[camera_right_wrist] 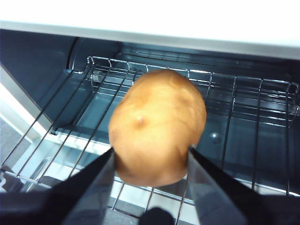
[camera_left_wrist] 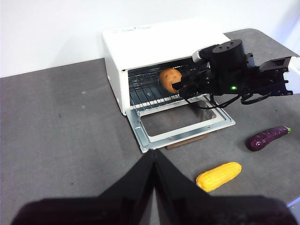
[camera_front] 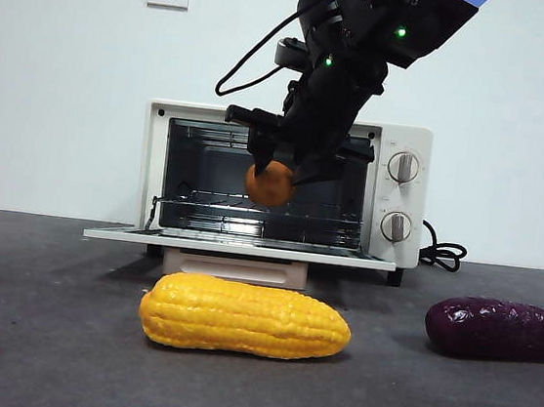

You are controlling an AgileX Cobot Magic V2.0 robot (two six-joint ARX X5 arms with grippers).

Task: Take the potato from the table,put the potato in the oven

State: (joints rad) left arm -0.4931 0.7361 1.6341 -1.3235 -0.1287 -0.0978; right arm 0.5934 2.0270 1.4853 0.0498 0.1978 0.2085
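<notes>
Potato (camera_front: pixel 270 184) is hanging in the front view, pinched by the right gripper (camera_front: pixel 280 175) just inside the open mouth of the oven (camera_front: pixel 396 193). The oven door (camera_front: pixel 238 246) is lying flat, hinged down toward the camera. On the table (camera_front: pixel 41 334), the corn cob (camera_front: pixel 244 317) is lying at 6 o'clock from the oven, and the purple vegetable (camera_front: pixel 498 330) is sitting at 4 o'clock.

In the left wrist view, the left gripper (camera_left_wrist: pixel 154 159) is showing its jaws pressed together, holding nothing, well apart from the oven. The right gripper (camera_left_wrist: pixel 180 86) is holding the potato (camera_left_wrist: pixel 169 78) just inside the oven, above the wire rack.

In the right wrist view, both jaws are clamping the potato (camera_right_wrist: pixel 157 126) from either side. The wire rack (camera_right_wrist: pixel 243 117) is sitting behind and below it; the potato is not touching the rack.
</notes>
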